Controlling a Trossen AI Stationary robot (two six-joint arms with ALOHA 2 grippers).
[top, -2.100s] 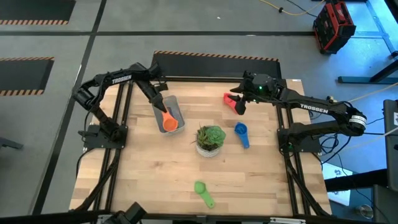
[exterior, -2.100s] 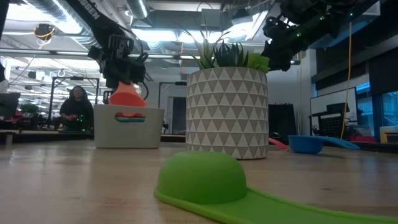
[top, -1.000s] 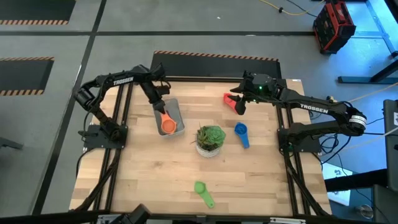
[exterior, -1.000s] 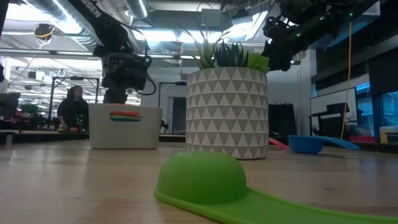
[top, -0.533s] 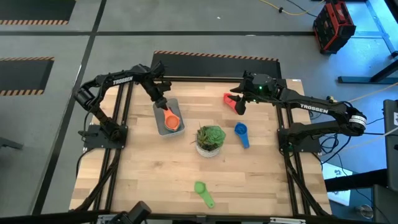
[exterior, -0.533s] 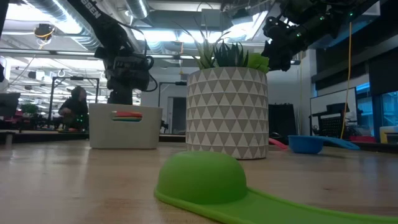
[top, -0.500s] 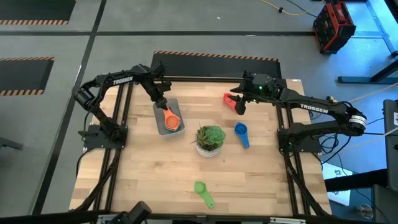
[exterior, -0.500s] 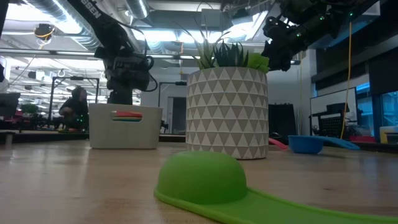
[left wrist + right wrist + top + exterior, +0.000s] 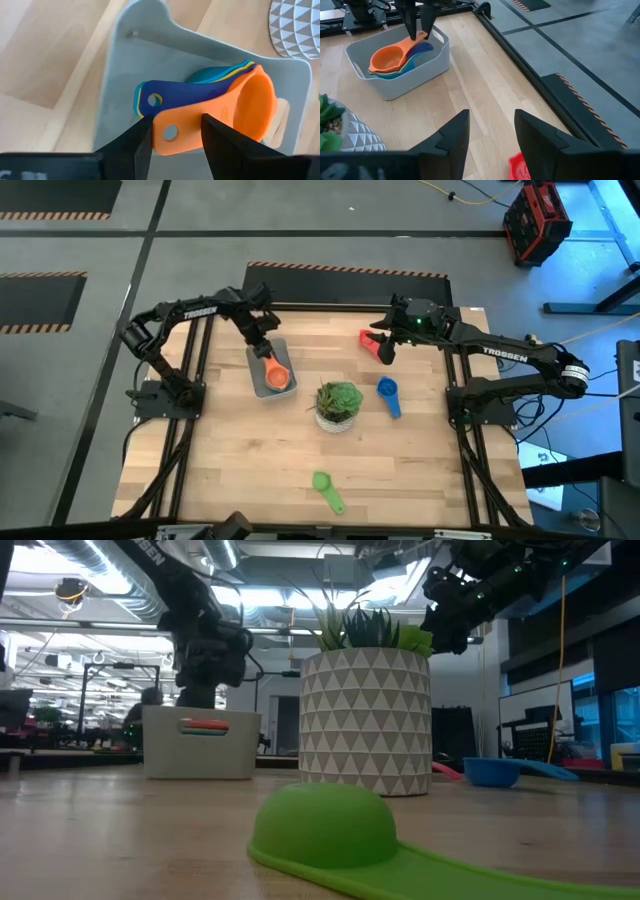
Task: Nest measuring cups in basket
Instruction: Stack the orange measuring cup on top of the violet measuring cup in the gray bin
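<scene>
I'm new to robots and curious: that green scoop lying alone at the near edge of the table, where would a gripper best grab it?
Probably by the handle. The green cup lies dome-up, bowl facing down, in the low view, so its rim is against the table and the rounded back offers little to pinch. The flat handle sticks out sideways; coming straight down from above, fingers closing across its width, looks safest.

A potted plant [image 9: 339, 405] in a white triangle-patterned pot [image 9: 366, 720] stands mid-table on the wooden table [image 9: 250, 470].

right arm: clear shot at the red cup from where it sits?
Probably yes. The right end effector, open, hangs just beside the red measuring cup, with only bare table around it; the potted plant stands well clear.
</scene>
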